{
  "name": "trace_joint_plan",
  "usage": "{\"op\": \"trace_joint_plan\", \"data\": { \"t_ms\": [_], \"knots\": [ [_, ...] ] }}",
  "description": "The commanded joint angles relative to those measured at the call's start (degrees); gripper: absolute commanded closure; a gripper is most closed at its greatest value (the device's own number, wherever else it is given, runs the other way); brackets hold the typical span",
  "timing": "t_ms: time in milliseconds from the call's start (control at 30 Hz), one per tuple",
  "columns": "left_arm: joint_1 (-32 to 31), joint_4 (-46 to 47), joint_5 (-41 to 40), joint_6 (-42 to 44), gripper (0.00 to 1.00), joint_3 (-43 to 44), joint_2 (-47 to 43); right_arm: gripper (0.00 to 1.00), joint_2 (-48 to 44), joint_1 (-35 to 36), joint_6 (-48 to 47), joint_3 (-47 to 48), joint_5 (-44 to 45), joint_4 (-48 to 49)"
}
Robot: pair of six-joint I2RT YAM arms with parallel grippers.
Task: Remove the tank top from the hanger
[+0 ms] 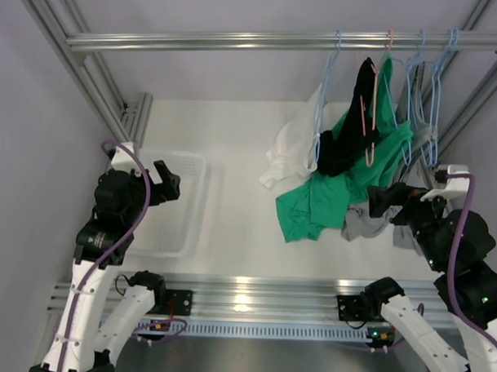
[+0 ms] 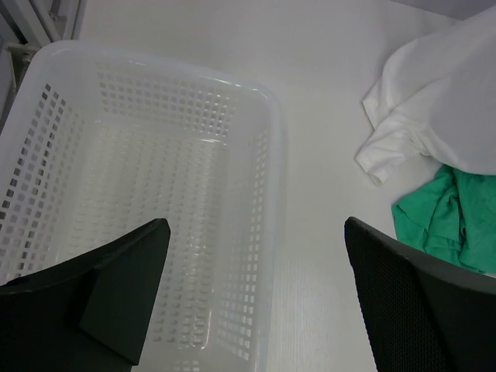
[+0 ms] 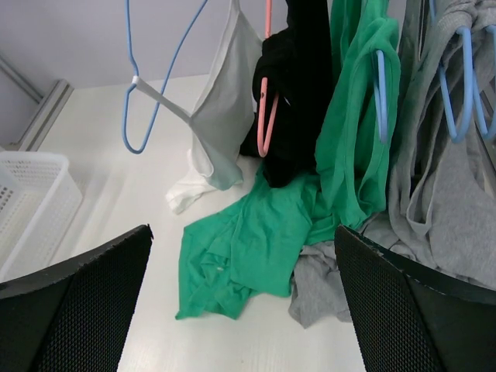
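Black soft-fabric tank top is hanging on a thin pink hanger, bunched into narrow dark folds, 1 strap looping the wire. It is sitting at the back right of the white bench, under the ribbed metal rail, squeezed between a white garment on a blue hanger and a green garment on another blue hanger. Crumpled green cloth and grey cloth are lying heaped on the bench below. Right hand is hovering low in front of the clothes, pointing at them, textured black fingers spreading wide, gripping nothing. Left hand is hovering over the near right rim of a white perforated plastic basket, angling down, fingers also spreading wide and carrying nothing.
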Motion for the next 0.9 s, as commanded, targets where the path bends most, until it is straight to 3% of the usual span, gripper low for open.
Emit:
{"op": "trace_joint_plan", "data": {
  "t_ms": [0, 267, 400, 467, 567, 600, 867],
  "knots": [
    [0.25, 3.49, 0.30, 0.33, 0.01, -0.21, -0.38, 0.00, 0.76, 0.75, -0.70, 1.81, 0.13, 3.52],
    [0.34, 3.57, 0.56, 0.42, 0.01, -0.39, -0.74, 0.01, 2.25, 0.75, 0.79, 5.50, -9.35, 9.66],
    [0.25, 3.49, 0.57, 0.42, 0.01, -0.47, -0.65, 0.01, 14.42, 0.66, 2.02, 15.15, -19.71, 9.94],
    [0.34, 3.40, 0.56, 0.42, 0.01, -0.47, -0.74, 0.01, 20.43, 0.75, 2.55, 20.85, -20.00, 9.67],
    [0.34, 3.40, 0.30, 0.50, 0.01, -0.65, -0.91, 0.01, 30.98, 2.15, 0.71, 28.49, -15.45, 7.39],
    [0.25, 3.49, 0.30, 0.50, 0.01, -0.65, -0.91, 0.01, 34.74, 3.03, 0.18, 29.66, -10.21, 6.60],
    [0.25, 3.49, 1.79, 0.33, 0.01, -0.91, 0.23, 0.16, 48.04, 12.96, -6.41, 36.52, 10.48, 6.68]
  ]
}}
